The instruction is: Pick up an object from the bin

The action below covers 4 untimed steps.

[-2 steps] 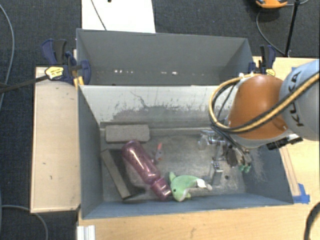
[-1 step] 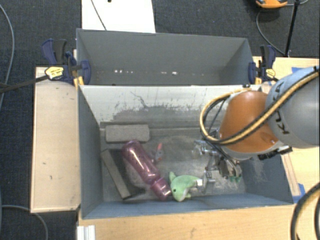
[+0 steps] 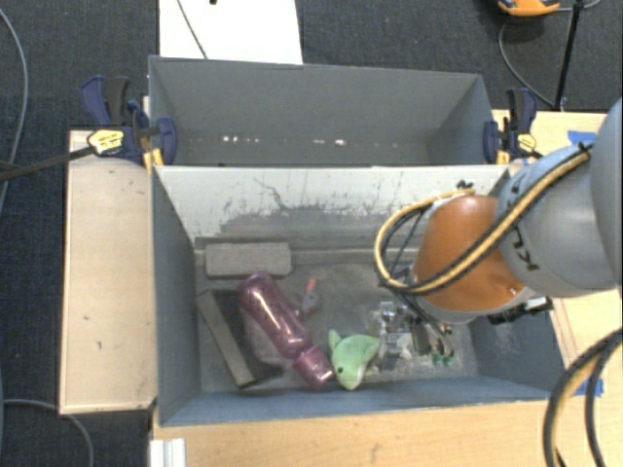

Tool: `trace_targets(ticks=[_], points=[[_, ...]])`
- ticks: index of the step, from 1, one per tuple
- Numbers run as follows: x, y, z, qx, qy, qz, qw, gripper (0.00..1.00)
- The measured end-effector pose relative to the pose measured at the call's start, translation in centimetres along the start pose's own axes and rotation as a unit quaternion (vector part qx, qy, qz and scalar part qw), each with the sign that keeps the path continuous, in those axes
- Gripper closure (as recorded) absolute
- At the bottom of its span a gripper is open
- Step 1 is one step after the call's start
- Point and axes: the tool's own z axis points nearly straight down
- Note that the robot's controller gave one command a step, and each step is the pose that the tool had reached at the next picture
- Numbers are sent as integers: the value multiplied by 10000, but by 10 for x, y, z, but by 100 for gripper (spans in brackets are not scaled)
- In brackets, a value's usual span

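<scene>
Well, I am low in the bin point(image 3: 185, 290), near its front wall and towards the right of the floor. My gripper point(image 3: 401, 339) points down, with the orange cover point(image 3: 467, 256) of my wrist and a loop of cable point(image 3: 389, 251) above it. Whether my jaws are wide or narrow I cannot tell: the metal parts down there are too crowded to read, and I see nothing clearly held between them. The thing nearest me is a green toy point(image 3: 352, 356), soft-looking and rounded. It lies on the floor by the front wall, just beside my gripper on its left; whether we touch I cannot make out. Against the toy's other side is a purple bottle point(image 3: 277, 321), lying on its side and slanting from the middle of the floor down towards the front wall, its narrower end by the toy. A small pink thing point(image 3: 310, 295) lies close to the bottle's upper right side. Further back, at the foot of the rear slope, a grey block point(image 3: 247, 259) lies flat, well apart from me. A dark flat strip point(image 3: 222, 339) lies slantwise along the left of the bottle, reaching towards the front left corner. On my right, by the front wall, is a small green scrap point(image 3: 444, 359), too small to name.
</scene>
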Motion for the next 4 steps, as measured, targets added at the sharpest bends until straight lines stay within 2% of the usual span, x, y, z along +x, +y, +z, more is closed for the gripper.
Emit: trace_targets(ticks=[1,2,3,4], points=[[0,0,0,0,0,-1,10000,100],[0,2,-90,-1,-11,-166,9999,100],[0,2,-90,-1,-11,-166,9999,100],[-2,5,-236,-5,-31,450,9990,100]])
